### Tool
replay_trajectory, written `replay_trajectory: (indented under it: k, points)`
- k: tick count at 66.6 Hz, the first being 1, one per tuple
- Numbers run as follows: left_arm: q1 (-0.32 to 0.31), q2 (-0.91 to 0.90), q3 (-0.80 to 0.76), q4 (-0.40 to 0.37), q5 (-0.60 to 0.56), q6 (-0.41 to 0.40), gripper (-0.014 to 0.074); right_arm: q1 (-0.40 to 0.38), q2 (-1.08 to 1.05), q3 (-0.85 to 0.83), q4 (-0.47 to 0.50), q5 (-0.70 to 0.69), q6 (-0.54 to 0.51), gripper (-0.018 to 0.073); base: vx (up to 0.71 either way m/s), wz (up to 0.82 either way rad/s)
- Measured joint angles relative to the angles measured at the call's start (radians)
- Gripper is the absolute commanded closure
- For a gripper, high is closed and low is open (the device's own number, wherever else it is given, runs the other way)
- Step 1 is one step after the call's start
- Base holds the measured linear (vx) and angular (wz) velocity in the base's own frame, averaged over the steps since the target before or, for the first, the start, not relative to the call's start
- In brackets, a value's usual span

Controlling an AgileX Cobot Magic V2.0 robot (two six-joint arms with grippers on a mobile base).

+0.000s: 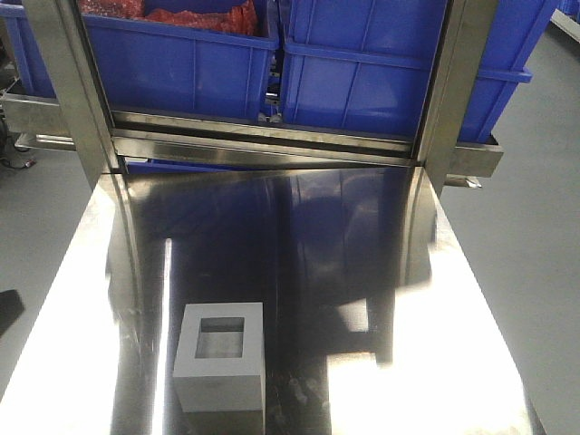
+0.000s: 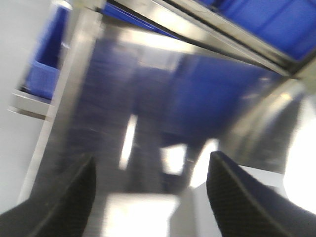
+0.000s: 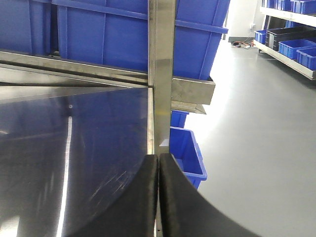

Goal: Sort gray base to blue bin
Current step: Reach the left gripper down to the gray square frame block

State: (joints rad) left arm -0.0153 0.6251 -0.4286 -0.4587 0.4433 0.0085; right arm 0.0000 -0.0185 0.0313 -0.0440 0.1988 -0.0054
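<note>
The gray base [image 1: 217, 358] sits on the steel table [image 1: 362, 272] near its front left, with the square recessed window facing up. In the blurred left wrist view it shows as a pale block [image 2: 195, 217] low between the fingers. My left gripper [image 2: 153, 158] is open and empty, well above the table, to the left of the base. My right gripper [image 3: 158, 158] is shut and empty over the table's right edge. Two blue bins stand on the rack behind the table, one on the left [image 1: 181, 63] and one on the right [image 1: 390, 72]. Only a bit of my left gripper shows in the front view.
The left bin holds red material [image 1: 199, 14]. Two steel posts [image 1: 68, 82] [image 1: 453, 91] and a cross rail [image 1: 263, 136] stand between table and bins. The right post [image 3: 162, 74] is straight ahead of my right gripper. A small blue bin [image 3: 185, 153] sits on the floor at the right.
</note>
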Motion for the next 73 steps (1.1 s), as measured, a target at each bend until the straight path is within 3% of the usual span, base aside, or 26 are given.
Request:
replay_trajectory:
  k: [20,28,36,44,50,61,73]
  points:
    - [0.000,0.224,-0.091,-0.620,0.195,0.588,0.0130,0.000,0.000,0.000,0.000,0.000,0.005,0.0564,0.00,0.00]
    - [0.000,0.317,-0.122,-0.680,0.247,0.686,0.0130,0.000,0.000,0.000,0.000,0.000,0.000,0.0564,0.00,0.00]
    - [-0.031,0.370,-0.156,-0.666,0.261,0.701,0.0130,0.000,0.000,0.000,0.000,0.000,0.000,0.0564,0.00,0.00]
    - [-0.122,0.383,-0.182,-0.640,0.224,0.689,0.0130,0.000,0.000,0.000,0.000,0.000,0.000,0.0564,0.00,0.00]
    - [-0.203,0.383,-0.196,-0.583,0.163,0.635,0.0130,0.000,0.000,0.000,0.000,0.000,0.000,0.0564,0.00,0.00]
    - [-0.348,0.400,-0.220,-0.353,0.079,0.396,0.0130,0.000,0.000,0.000,0.000,0.000,0.000,0.0564,0.00,0.00]
    - [-0.465,0.474,-0.259,-0.022,0.074,0.088,0.0130,0.000,0.000,0.000,0.000,0.000,0.005,0.0564,0.00,0.00]
